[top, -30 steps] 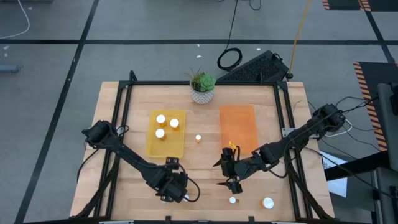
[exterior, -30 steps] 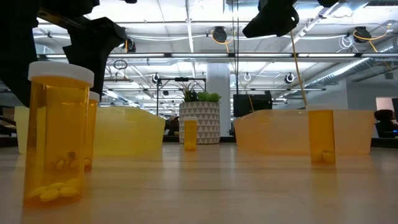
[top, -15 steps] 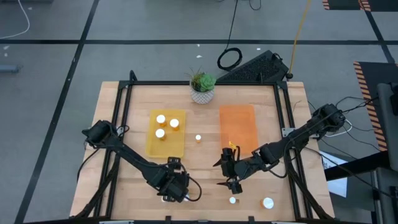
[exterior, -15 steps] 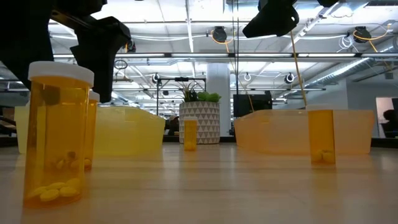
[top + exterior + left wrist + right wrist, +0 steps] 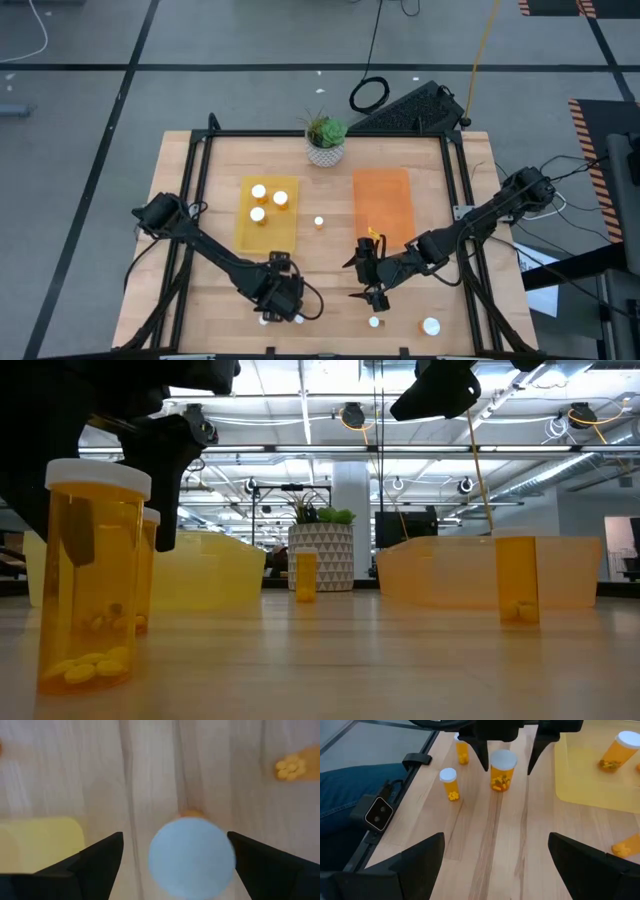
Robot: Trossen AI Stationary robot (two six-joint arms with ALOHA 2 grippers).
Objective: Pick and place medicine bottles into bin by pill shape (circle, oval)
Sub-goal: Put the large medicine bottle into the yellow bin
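Sorting partly done: three bottles binned, several waiting on the table.

Going left to right: the yellow tray (image 5: 266, 236) is holding three medicine bottles (image 5: 259, 192), while the orange tray (image 5: 382, 205) appears empty (judging from the high view alone). The left gripper (image 5: 277, 303) is hanging spread wide directly over a white-capped bottle (image 5: 192, 857) near the table's front edge, one finger (image 5: 87, 862) showing on each side of the cap, nothing grasped yet. A lone bottle (image 5: 319, 222) is standing between the trays. The right gripper (image 5: 371, 283) is hovering released, holding nothing, with two more bottles (image 5: 374, 322) sitting just in front of it. By my reckoning, well over half the sorting is remaining.
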